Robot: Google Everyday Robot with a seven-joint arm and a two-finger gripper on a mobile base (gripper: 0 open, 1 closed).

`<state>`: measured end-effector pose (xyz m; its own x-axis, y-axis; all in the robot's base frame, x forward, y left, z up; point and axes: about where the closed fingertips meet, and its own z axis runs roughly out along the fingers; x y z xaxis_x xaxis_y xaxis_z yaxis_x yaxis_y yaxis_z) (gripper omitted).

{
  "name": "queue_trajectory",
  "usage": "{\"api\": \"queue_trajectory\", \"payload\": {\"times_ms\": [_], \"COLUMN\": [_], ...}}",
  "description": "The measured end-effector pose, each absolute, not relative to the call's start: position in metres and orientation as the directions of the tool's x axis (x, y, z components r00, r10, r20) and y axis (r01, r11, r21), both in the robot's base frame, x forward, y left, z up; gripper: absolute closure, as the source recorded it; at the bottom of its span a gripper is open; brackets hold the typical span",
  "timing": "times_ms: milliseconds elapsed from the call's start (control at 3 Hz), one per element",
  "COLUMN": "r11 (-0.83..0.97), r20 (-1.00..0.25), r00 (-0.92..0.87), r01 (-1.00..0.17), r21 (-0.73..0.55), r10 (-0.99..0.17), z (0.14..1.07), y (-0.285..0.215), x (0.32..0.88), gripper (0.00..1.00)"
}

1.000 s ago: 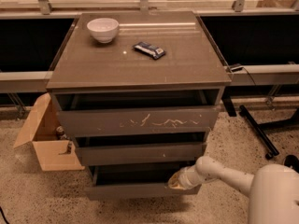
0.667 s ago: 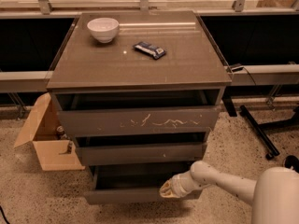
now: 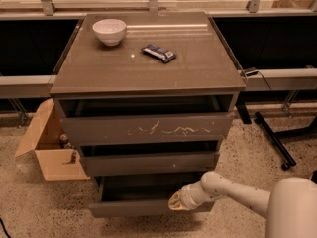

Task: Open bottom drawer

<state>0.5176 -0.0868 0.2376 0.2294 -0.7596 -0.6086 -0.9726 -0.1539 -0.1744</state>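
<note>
The bottom drawer (image 3: 138,208) is the slim dark grey-brown front at the foot of the cabinet. It stands pulled out toward me, further than the two fronts above it, and its dark inside shows. My gripper (image 3: 174,202) is at the end of the white arm that reaches in from the lower right. It sits at the drawer's top front edge, right of the middle. Above are the middle drawer (image 3: 148,162) and the tall scratched top drawer (image 3: 146,128), both slightly out.
A white bowl (image 3: 109,31) and a dark snack packet (image 3: 158,53) lie on the cabinet top (image 3: 148,68). An open cardboard box (image 3: 49,148) stands on the floor at the left. A black stand leg (image 3: 272,138) lies on the floor at the right.
The gripper has moved left and toward me along the bottom drawer. The drawer has slid further out.
</note>
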Motion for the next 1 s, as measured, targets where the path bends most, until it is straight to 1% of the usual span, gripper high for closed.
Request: {"api": "queue_trajectory", "payload": {"times_ms": [667,1000], "r11": [-0.098,-0.068], "r20": [-0.587,-0.574], "r00": [0.165,0.121], "r01": [-0.985,-0.991], "r21": [-0.143,-0.113], "r10": [-0.793,-0.810], "z": [0.226,0.215], "y": [-0.106,-0.118], "x": [0.524,0.523], "gripper": [0.09,0.00]}}
